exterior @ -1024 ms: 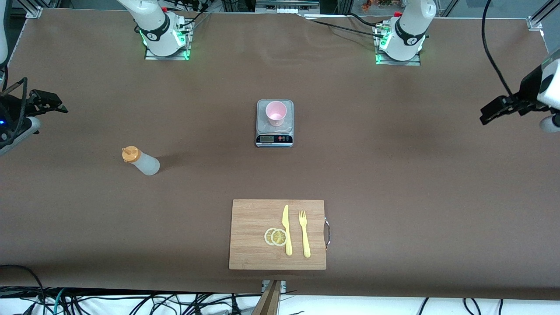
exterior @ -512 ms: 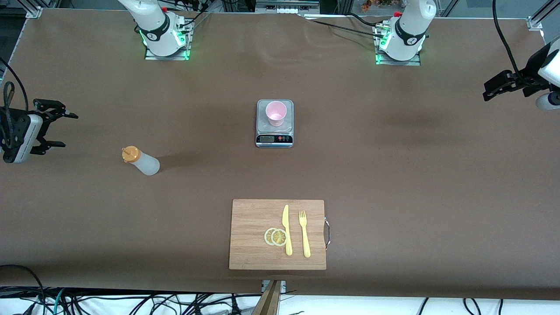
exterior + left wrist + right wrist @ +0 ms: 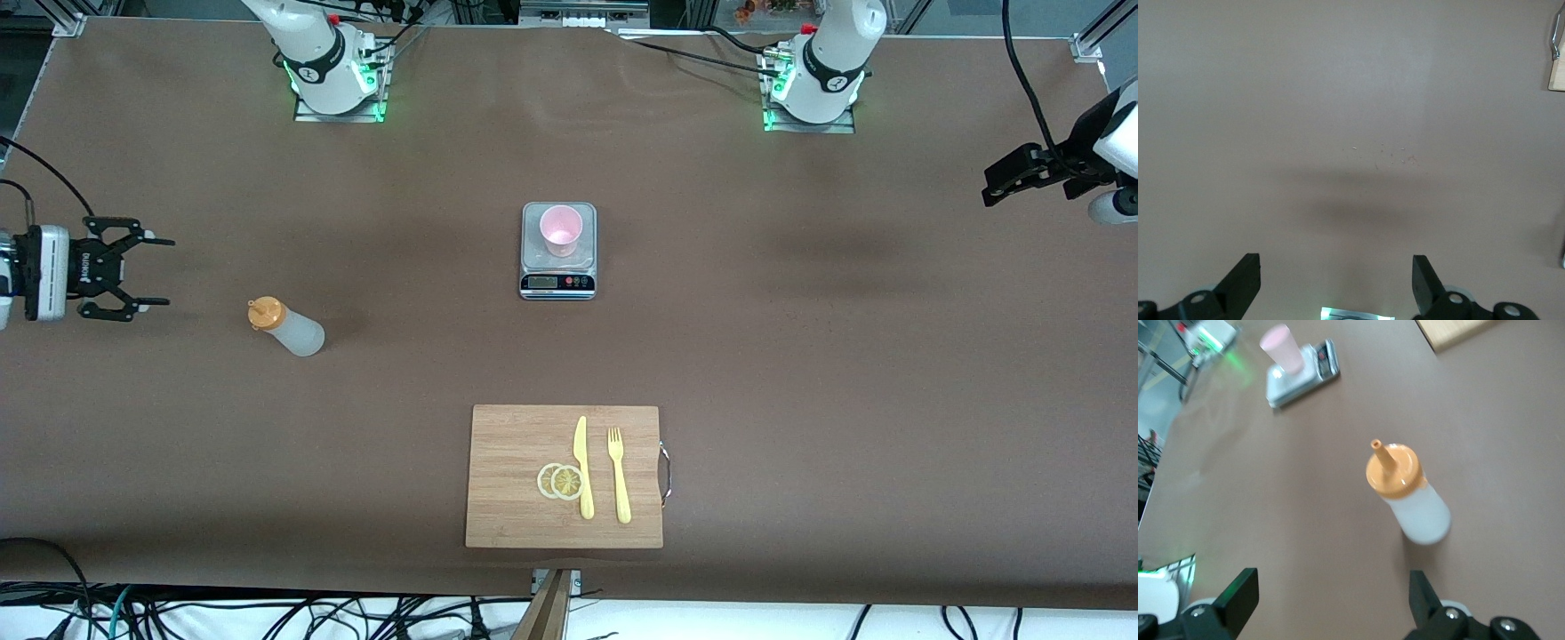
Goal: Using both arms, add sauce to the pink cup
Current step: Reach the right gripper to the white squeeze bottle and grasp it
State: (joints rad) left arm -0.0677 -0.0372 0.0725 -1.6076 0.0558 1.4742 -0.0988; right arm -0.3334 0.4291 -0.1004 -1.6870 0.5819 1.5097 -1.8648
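The sauce point(image 3: 289, 328) is a frosted-white squeeze bottle with an orange nozzle cap, standing upright on the brown table toward the right arm's end. In the right wrist view the sauce point(image 3: 1409, 495) stands clear ahead of the jaws. My right gripper point(image 3: 165, 272) hangs open and empty beside the bottle, its fingers pointing at it with a gap between. The pink cup point(image 3: 561, 229) stands on a small scale point(image 3: 557, 283) at the table's middle; the cup point(image 3: 1283, 347) also shows in the right wrist view. My left gripper point(image 3: 994, 184) waits open over the left arm's end; the left gripper point(image 3: 1335, 280) has only bare table under it.
A wooden cutting board point(image 3: 511, 498) lies nearer the front camera than the scale, carrying two lemon slices point(image 3: 560, 481), a yellow knife point(image 3: 582, 467) and a yellow fork point(image 3: 619, 476). A corner of the board point(image 3: 1558, 75) shows in the left wrist view. Cables hang at the table's front edge.
My right gripper has swung in toward the sauce bottle and turned so that its open fingers face it. The left gripper rose a little, then held still.
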